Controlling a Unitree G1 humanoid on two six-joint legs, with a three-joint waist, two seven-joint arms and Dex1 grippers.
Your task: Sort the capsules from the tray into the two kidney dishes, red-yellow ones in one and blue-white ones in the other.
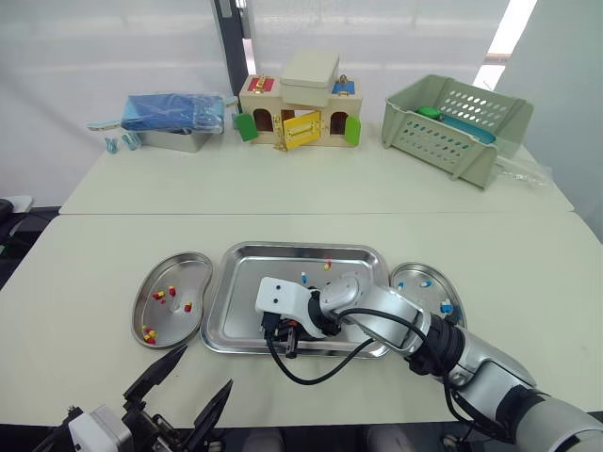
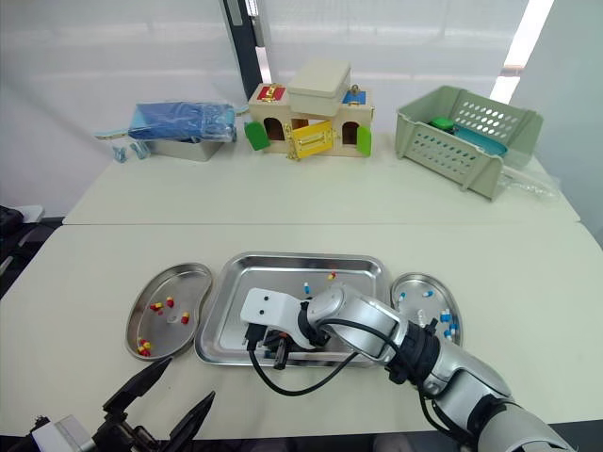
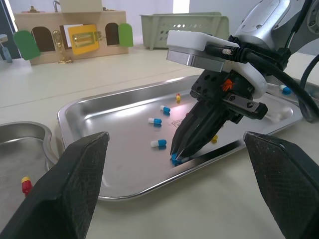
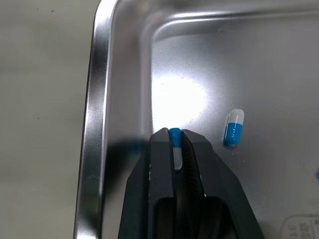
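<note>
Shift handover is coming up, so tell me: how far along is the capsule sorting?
Partly done. The left kidney dish holds several red-yellow capsules, and the right kidney dish holds a few blue-white capsules. In hand: the right gripper is shut on a blue-white capsule near the front rim of the tray. Left: loose capsules of both colours lie in the tray.

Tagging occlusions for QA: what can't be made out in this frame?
- Blue-white capsule held by the right pincer: its white half, right wrist view, partly hidden between the fingers.
- Tray floor under that pincer: eye views, hidden by wrist and cable.
- Right kidney dish: near end, left eye view, covered by the arm.
</note>
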